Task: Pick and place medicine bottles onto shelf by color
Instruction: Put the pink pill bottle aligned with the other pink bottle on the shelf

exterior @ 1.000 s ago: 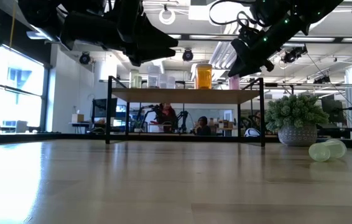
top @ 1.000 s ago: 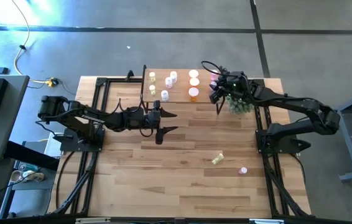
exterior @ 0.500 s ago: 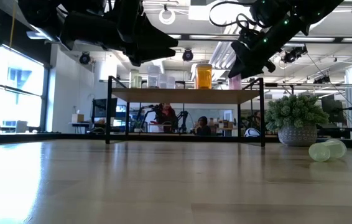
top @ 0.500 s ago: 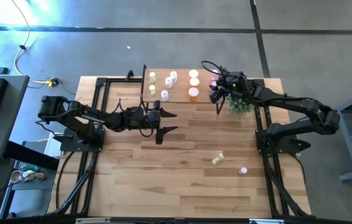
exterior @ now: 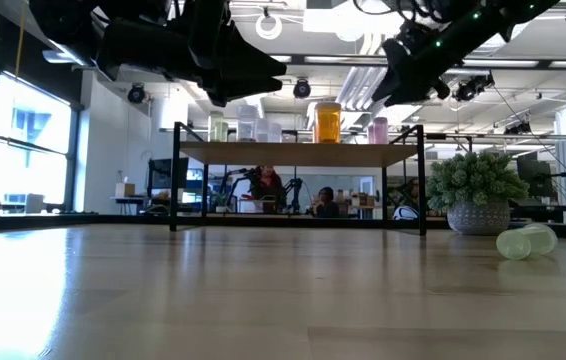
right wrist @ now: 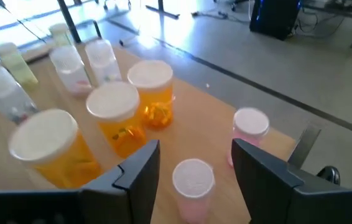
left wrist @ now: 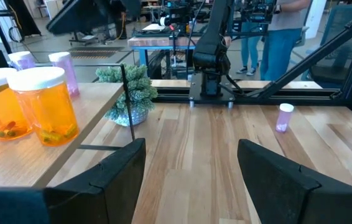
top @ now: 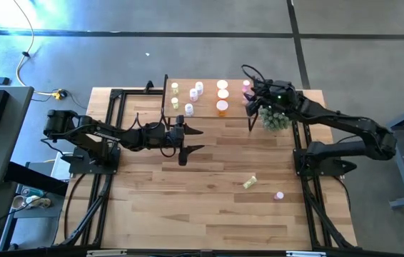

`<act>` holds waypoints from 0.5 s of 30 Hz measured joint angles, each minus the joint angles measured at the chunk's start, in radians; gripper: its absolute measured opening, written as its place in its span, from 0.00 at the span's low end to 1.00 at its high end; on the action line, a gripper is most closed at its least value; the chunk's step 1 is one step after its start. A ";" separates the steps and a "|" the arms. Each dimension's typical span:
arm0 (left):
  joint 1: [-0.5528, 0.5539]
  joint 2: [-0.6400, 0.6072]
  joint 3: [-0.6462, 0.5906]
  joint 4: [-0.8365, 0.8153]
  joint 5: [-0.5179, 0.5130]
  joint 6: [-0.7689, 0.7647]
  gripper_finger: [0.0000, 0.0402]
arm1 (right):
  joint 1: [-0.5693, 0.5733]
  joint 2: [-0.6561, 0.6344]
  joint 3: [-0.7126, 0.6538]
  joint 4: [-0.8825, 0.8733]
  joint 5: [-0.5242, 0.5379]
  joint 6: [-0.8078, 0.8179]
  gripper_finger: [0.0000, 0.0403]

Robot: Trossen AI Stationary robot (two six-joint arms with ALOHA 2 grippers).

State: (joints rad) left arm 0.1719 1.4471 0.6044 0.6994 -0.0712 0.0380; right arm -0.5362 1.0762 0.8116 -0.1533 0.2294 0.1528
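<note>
The shelf (top: 208, 114) stands at the table's far middle on thin black legs. On it stand the medicine bottles in colour groups: yellow-green (top: 175, 88), clear (top: 193, 94), three orange (top: 222, 95) and two pink (right wrist: 251, 127). My right gripper (right wrist: 194, 149) hovers open above the nearer pink bottle (right wrist: 193, 180) at the shelf's right end, touching nothing. My left gripper (top: 196, 140) waits open and empty near the shelf's front edge. A yellow-green bottle (top: 250, 181) lies on its side on the table, and a pink one (top: 279, 195) stands near it.
A small green plant in a pot (top: 275, 120) stands just right of the shelf, under my right arm. The tabletop in front of the shelf holds only the two loose bottles. People stand in the room behind the table (left wrist: 275, 37).
My right gripper has let go of a pink bottle, which now stands on the shelf's right end. The gripper has then risen and drawn back a little toward the table's right edge.
</note>
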 joint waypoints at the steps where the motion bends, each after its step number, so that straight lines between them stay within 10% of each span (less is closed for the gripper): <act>1: 0.000 0.000 0.000 0.000 0.000 0.000 0.61 | 0.000 -0.014 0.000 0.000 -0.004 0.000 0.47; 15: 0.020 -0.191 0.061 -0.243 0.001 0.054 0.61 | 0.202 -0.184 0.001 0.005 -0.045 -0.030 0.47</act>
State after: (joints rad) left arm 0.1917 1.2566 0.6659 0.4564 -0.0699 0.0924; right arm -0.3341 0.8923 0.8124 -0.1486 0.1843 0.1224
